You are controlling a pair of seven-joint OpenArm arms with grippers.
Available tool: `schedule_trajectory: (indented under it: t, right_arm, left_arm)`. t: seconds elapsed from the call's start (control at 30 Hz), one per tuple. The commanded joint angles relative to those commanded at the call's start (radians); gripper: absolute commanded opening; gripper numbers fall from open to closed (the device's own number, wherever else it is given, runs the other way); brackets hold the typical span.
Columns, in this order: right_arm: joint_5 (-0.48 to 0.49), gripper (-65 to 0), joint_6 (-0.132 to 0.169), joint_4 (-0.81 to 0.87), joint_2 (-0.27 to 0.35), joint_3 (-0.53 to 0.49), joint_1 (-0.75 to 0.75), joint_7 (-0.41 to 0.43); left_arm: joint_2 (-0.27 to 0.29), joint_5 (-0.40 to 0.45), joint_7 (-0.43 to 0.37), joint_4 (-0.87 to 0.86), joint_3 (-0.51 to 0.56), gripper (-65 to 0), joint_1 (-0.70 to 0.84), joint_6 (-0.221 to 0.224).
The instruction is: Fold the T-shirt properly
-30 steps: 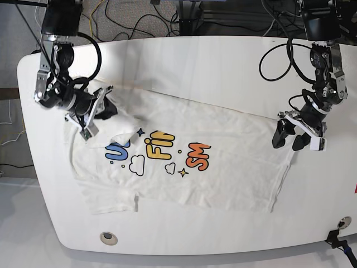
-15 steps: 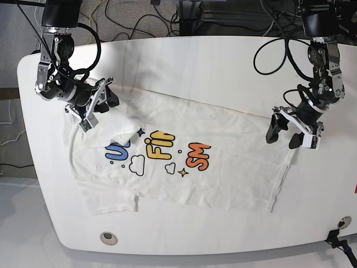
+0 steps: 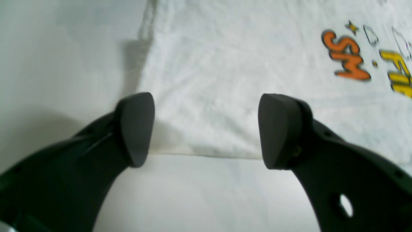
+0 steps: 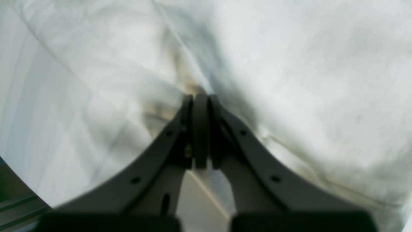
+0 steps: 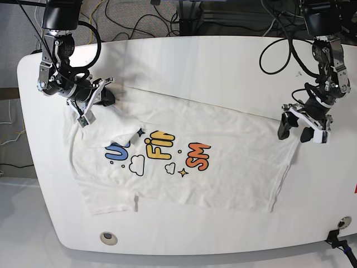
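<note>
The white T-shirt lies print-up on the table, showing blue, yellow and orange letters. At its far-left corner in the base view, my right gripper is shut on a bunched fold of the cloth. The right wrist view shows that gripper pinched together with wrinkled T-shirt at its tips. My left gripper hangs open over the shirt's right edge. In the left wrist view the left gripper straddles the hem of the T-shirt with nothing held, and the orange "SM" lies beyond.
The white table has a rounded left end and a round grommet near its front edge. Cables trail behind the table. A black clamp sits at the front right corner.
My right gripper has moved toward the table's back, then closed on the shirt's corner. My left gripper swung inward, then back out and slightly toward the table's back, staying open.
</note>
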Motion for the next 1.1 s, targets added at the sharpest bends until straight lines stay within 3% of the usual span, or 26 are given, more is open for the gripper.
schedule_trajectory:
  t: [0.67, 1.1]
  right_arm:
    - [0.0, -65.0, 0.0, 0.0, -0.003, -0.002, -0.002, 0.0]
    - [0.0, -65.0, 0.0, 0.0, -0.008, -0.002, -0.002, 0.0]
  left_arm:
    - [0.006, 0.0, 0.0, -0.327, -0.014, -17.4, -0.127, 0.002]
    - [0.026, 0.0, 0.0, -0.341, 0.091, -17.8, -0.127, 0.002]
